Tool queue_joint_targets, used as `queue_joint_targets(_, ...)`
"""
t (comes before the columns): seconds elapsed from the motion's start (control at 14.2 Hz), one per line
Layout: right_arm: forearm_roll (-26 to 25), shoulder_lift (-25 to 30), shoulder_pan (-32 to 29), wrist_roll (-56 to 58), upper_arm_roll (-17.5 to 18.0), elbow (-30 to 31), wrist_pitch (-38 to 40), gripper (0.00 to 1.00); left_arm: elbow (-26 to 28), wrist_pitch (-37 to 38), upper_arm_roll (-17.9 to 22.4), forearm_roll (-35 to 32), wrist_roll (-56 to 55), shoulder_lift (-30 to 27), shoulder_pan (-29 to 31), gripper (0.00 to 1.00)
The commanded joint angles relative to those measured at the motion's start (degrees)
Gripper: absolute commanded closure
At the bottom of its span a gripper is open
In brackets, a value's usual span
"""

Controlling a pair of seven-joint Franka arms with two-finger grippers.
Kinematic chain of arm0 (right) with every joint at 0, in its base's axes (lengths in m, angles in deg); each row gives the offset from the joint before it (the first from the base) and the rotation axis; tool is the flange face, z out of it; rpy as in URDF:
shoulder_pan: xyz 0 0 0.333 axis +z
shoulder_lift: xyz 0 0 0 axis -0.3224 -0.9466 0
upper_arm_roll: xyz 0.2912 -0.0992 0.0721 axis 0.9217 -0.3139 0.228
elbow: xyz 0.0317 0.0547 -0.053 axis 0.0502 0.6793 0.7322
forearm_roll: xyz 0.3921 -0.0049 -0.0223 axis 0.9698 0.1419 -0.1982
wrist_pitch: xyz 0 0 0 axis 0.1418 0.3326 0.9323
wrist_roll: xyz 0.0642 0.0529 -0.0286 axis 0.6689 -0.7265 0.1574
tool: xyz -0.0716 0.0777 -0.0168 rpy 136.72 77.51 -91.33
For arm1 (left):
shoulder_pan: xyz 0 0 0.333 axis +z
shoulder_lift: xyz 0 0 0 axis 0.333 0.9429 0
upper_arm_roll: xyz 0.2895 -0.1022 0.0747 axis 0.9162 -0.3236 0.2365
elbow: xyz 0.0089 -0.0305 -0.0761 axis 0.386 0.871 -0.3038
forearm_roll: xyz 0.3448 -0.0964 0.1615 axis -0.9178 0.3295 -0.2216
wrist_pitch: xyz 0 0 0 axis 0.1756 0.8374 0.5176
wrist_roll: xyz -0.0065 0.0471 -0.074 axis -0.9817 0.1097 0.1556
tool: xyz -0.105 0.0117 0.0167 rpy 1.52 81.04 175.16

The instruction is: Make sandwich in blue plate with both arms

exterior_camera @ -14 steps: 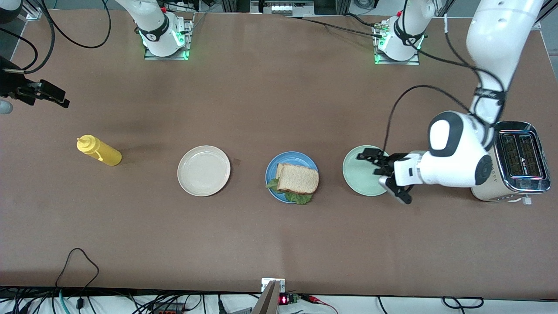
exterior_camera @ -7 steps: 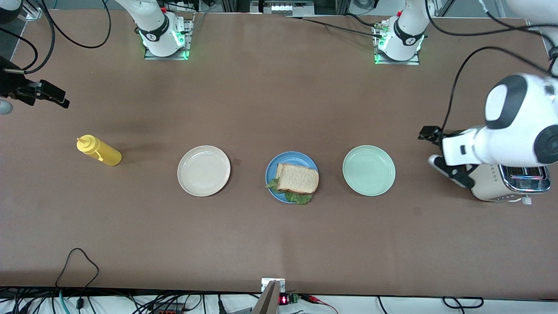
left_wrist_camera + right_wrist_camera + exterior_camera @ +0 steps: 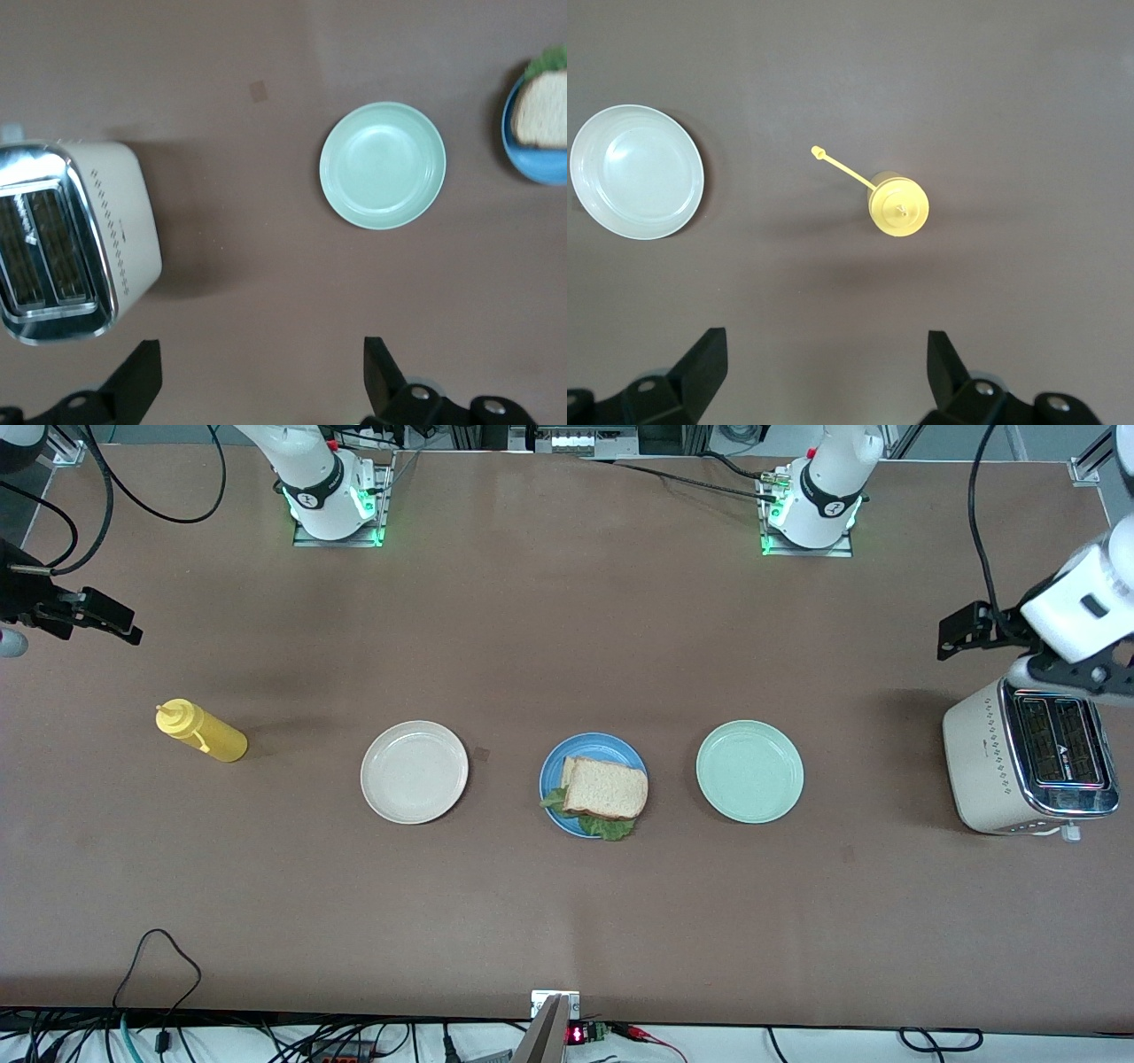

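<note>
Front view: sandwich (image 3: 602, 790) sits stacked on blue plate (image 3: 592, 783) — I judge assembly done. Left tool (image 3: 974, 633) above toaster (image 3: 1028, 766), right tool (image 3: 89, 615) over desk (image 3: 567, 912) edge, both wide, empty. Next: park arms.

**What's sitting on the tabletop**

Brown tabletop (image 3: 567, 629) carries a row: yellow squeeze bottle (image 3: 201, 731) standing toward the right arm's end, then cream plate (image 3: 414, 771), blue plate (image 3: 554, 797), pale green plate (image 3: 749, 771), and a toaster (image 3: 1028, 766) at the left arm's end.

Yellow squeeze bottle (image 3: 201, 731); cream plate (image 3: 414, 771); pale green plate (image 3: 749, 771); toaster (image 3: 1028, 755) on brown table (image 3: 567, 646)
</note>
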Motion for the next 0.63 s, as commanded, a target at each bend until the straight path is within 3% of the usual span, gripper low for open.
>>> queue_joint_targets(0.0, -0.89, 0.51, 0.08, -0.41, 0.23, 0.11, 0.16, 0.00, 3.22, -0.65, 0.98, -0.54, -3.09, -3.99, -1.26, 0.00)
queue_joint_targets(0.56, -0.89, 0.51, 0.08, -0.49, 0.23, 0.11, -0.19, 0.00, 3.31, -0.22, 0.98, -0.54, -3.97, -5.49, -1.26, 0.00)
